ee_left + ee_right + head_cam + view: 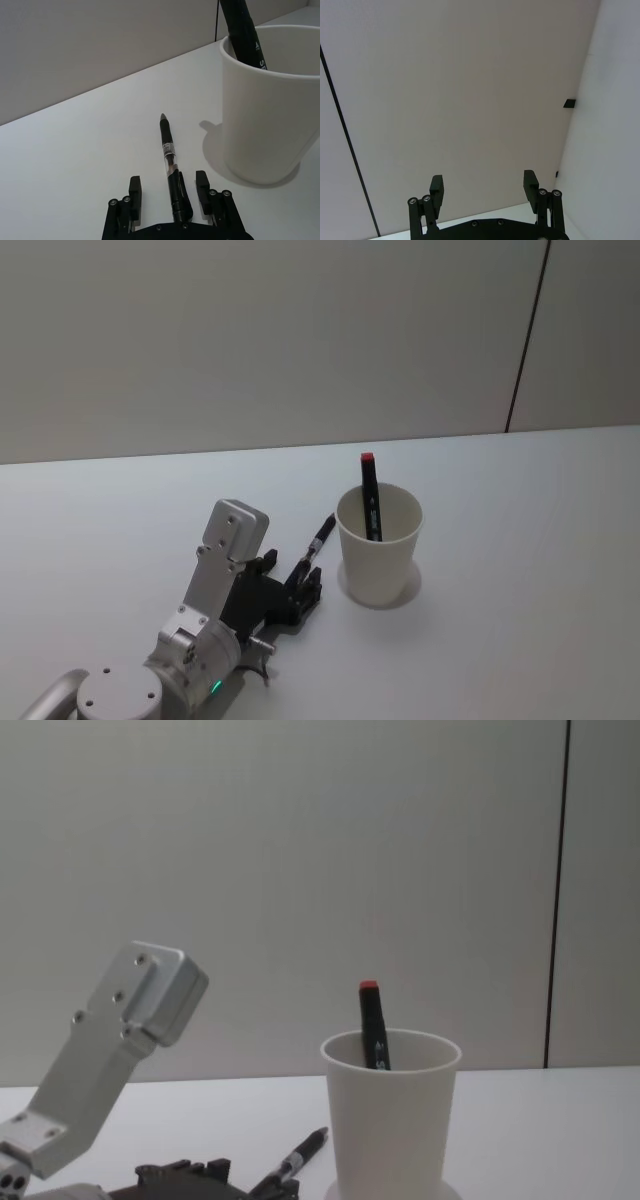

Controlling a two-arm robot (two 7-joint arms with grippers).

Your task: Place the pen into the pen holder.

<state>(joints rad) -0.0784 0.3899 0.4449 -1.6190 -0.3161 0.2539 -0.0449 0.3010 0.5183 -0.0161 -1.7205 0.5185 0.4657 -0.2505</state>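
Observation:
A slim black pen (322, 535) (169, 155) (305, 1155) lies flat on the white table, its tip pointing away from me, just left of the pen holder. The pen holder (378, 560) (270, 125) (390, 1120) is a white paper cup standing upright. A black marker with a red cap (370, 495) (372, 1025) leans inside it. My left gripper (305, 585) (168, 181) is low over the table and open. Its fingers (134, 185) stand on either side of the pen's rear end, with a gap to the barrel. My right gripper (483, 182) is open, held up facing a wall.
The white table (520, 540) stretches bare to the right and behind the cup. A pale wall with a dark vertical seam (528, 335) runs along the table's far edge. My left arm's grey link (110, 1060) rises at the near left.

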